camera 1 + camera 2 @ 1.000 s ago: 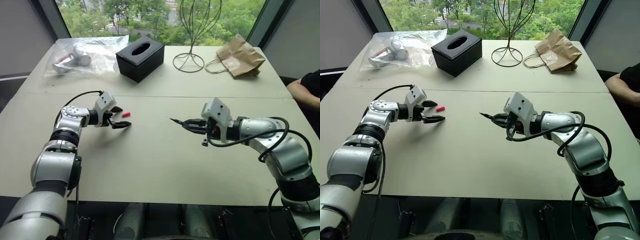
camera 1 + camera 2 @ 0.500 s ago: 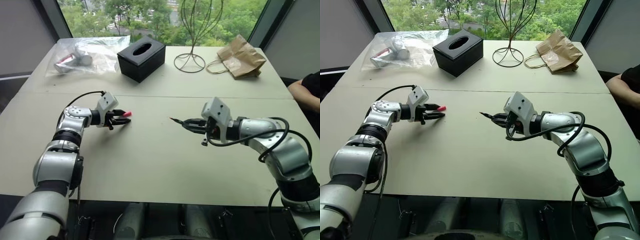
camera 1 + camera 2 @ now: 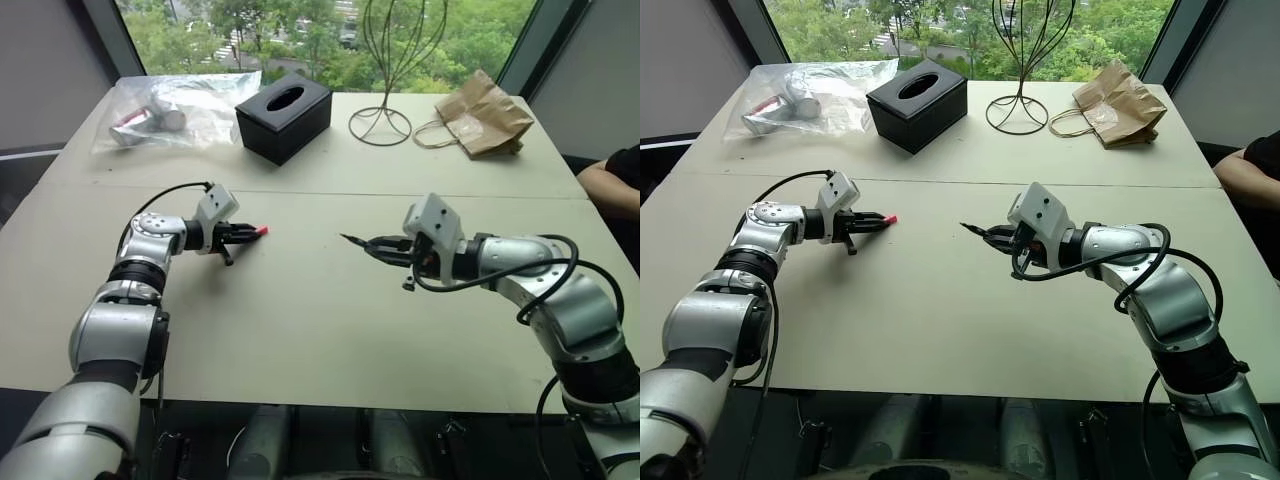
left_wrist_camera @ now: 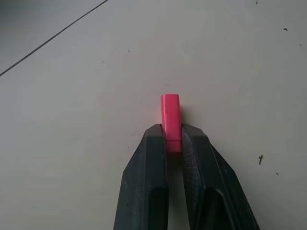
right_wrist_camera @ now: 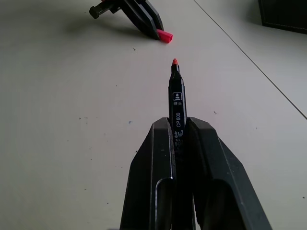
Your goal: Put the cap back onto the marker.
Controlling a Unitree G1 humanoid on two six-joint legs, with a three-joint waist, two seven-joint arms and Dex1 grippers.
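Note:
The cap (image 4: 171,122), a tiny pink-red cylinder, is pinched between the black fingers of my left gripper (image 3: 248,232), which is shut on it low over the table on the left; most of the cap sticks out past the fingertips (image 4: 154,139). My right gripper (image 3: 385,248) is shut on the marker (image 5: 176,103), a thin black stick with a small red tip that points left toward the cap (image 5: 164,35). A wide stretch of table separates the marker's tip (image 3: 343,239) from the cap (image 3: 260,230).
At the back of the beige table (image 3: 300,320) stand a black tissue box (image 3: 283,117), a clear plastic bag with items (image 3: 170,105), a wire stand (image 3: 380,120) and a brown paper bag (image 3: 483,113). A person's arm (image 3: 610,185) rests at the right edge.
My left gripper has closed from wide open onto the cap, which lay on the table between its fingers. The right arm and the marker have not moved.

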